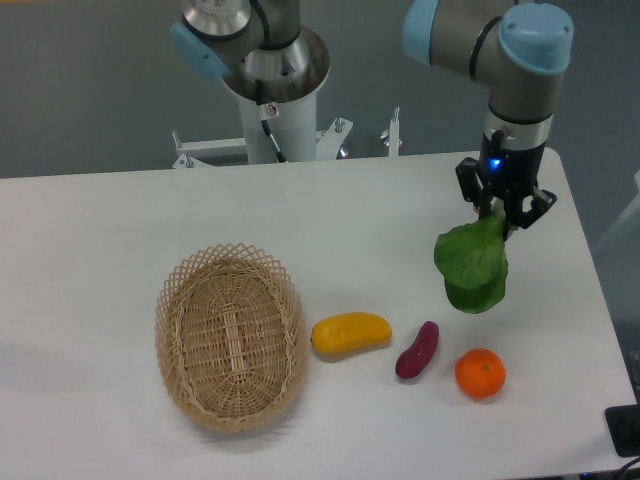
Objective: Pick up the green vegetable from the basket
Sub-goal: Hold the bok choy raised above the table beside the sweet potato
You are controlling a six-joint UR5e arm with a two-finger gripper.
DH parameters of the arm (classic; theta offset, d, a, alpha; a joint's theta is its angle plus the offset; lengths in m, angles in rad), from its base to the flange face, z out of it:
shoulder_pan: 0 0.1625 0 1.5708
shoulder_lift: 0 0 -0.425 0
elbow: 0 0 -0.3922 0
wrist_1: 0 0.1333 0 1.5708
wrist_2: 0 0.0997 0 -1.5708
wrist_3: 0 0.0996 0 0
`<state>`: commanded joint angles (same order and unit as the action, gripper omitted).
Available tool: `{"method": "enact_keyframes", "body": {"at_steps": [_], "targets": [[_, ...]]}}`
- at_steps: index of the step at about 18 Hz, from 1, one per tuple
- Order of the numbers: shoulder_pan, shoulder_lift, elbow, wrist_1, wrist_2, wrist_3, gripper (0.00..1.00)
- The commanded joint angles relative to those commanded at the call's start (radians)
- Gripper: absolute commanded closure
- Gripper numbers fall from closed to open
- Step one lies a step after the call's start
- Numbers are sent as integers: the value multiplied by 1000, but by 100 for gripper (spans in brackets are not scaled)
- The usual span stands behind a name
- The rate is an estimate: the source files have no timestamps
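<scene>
Jaws clamped on green vegetable (472, 265) by stem, leaves dangling below. Risk: slipping out, given narrow hold on stem.

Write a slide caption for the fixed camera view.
Tool holds the green vegetable above the table, right of the empty basket.

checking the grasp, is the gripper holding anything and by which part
The gripper holds the green vegetable by its top end; the leaves hang below.

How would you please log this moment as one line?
gripper: shut on green vegetable | vegetable: hanging above table | basket: empty
</scene>
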<state>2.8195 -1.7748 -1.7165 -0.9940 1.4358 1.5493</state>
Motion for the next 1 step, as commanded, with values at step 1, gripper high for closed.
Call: {"method": "enact_keyframes", "body": {"at_steps": [1], "targets": [[0, 0, 0, 0, 0, 0, 57]]}}
